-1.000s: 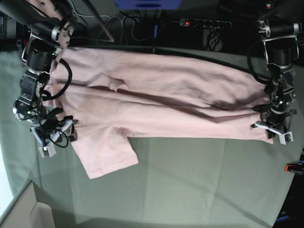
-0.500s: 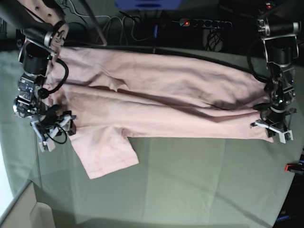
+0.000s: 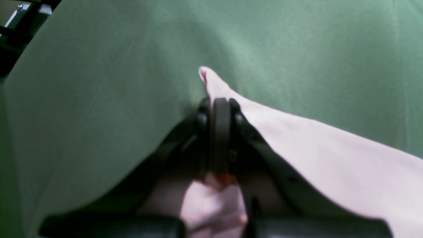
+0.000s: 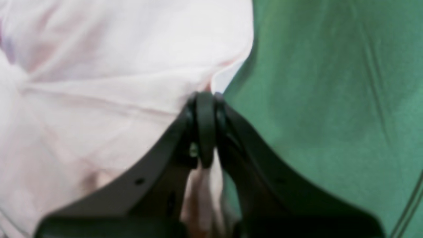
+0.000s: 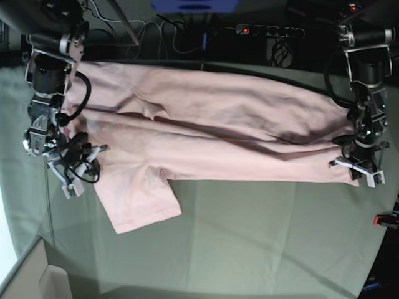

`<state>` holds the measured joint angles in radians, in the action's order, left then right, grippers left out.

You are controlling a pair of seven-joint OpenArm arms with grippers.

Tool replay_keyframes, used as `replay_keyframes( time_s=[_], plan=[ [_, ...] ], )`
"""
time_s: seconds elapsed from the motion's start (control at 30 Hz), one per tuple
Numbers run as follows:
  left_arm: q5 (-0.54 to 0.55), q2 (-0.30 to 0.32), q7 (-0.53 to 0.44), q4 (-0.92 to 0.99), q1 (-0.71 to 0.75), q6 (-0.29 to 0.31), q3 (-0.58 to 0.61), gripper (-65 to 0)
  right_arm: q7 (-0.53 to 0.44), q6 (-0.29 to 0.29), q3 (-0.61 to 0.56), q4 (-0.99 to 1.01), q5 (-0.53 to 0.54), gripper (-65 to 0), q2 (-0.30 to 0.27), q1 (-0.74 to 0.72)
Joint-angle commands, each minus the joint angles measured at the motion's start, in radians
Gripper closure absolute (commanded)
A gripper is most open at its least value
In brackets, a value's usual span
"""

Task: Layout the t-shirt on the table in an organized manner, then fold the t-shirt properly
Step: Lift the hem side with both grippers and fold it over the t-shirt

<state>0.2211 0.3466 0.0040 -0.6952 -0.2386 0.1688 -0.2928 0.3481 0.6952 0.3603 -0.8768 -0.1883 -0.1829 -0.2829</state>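
The pale pink t-shirt (image 5: 212,131) lies lengthwise across the table (image 5: 249,237), plain side up, with long creases and one sleeve (image 5: 140,202) pointing toward the front. At the base view's right, my left gripper (image 5: 356,171) is shut on the shirt's corner. In the left wrist view its fingertips (image 3: 218,105) pinch pink cloth (image 3: 330,158) over the green table (image 3: 99,82). On the left, my right gripper (image 5: 81,173) is shut on the shirt's edge beside the sleeve. In the right wrist view its closed tips (image 4: 205,100) hold the t-shirt (image 4: 115,66) at its border.
A power strip (image 5: 269,30) and cables lie behind the table's far edge. A red clamp (image 5: 385,219) sits at the right edge. A pale box (image 5: 31,277) stands at the front left corner. Bare cloth-covered table stretches in front of the shirt.
My right gripper has shifted slightly rightward in the base view onto the shirt's edge and shut on it. The left gripper has kept still, holding its corner.
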Motion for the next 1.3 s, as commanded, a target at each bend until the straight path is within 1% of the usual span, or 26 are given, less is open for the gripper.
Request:
replay_keyframes(
  time_s=[0.0, 0.17, 0.33, 0.5, 0.6, 0.73, 0.83, 0.9, 0.97, 1.13, 1.27],
  plan=[
    [0.007, 0.016, -0.025, -0.021, -0.025, 0.001, -0.004, 0.0, -0.008, 0.003, 0.006, -0.038, 0.003, 0.0, -0.017, -0.016],
    [0.007, 0.016, -0.025, -0.057, -0.052, 0.001, -0.004, 0.0, -0.008, 0.003, 0.059, -0.212, 0.005, 0.0, -0.014, -0.017],
    [0.007, 0.015, -0.025, -0.134, -0.061, -0.001, -0.003, 0.0, -0.008, 0.003, 0.098, -0.324, 0.005, 0.0, -0.004, -0.039],
    [0.007, -0.011, -0.025, -0.189, -0.087, -0.001, -0.003, 0.0, -0.008, 0.003, 0.098, -0.378, 0.006, 0.0, -0.002, -0.049],
    [0.007, -0.011, -0.025, -0.203, -0.098, -0.001, -0.003, 0.0, -0.008, 0.003, 0.099, -0.411, 0.010, 0.0, 0.000, -0.049],
    [0.007, -0.016, -0.025, -0.203, -0.146, -0.001, -0.001, 0.0, -0.008, 0.003, 0.099, -0.447, 0.043, 0.0, 0.009, -0.049],
    [0.007, -0.036, 0.026, -0.205, -0.176, 0.005, -0.001, 0.0, -0.008, 0.003, 0.099, -0.447, 0.043, 0.0, 0.010, -0.049],
    [0.007, -0.037, 0.063, -0.205, -0.204, 0.005, -0.001, 0.0, -0.008, 0.003, 0.099, -0.447, 0.043, 0.0, 0.010, -0.045],
    [0.007, -0.039, 0.080, -0.205, -0.216, 0.005, -0.001, 0.0, -0.008, 0.003, 0.099, -0.447, 0.043, 0.0, 0.012, -0.040],
    [0.007, -0.034, 0.081, -0.222, -0.209, 0.005, -0.003, 0.0, -0.007, 0.003, 0.099, -0.462, 0.045, 0.0, 0.033, 0.011],
    [0.007, -0.030, 0.081, -0.274, -0.149, 0.005, -0.004, 0.0, -0.008, 0.003, 0.099, -0.505, 0.046, 0.0, 0.059, 0.070]
  ],
)
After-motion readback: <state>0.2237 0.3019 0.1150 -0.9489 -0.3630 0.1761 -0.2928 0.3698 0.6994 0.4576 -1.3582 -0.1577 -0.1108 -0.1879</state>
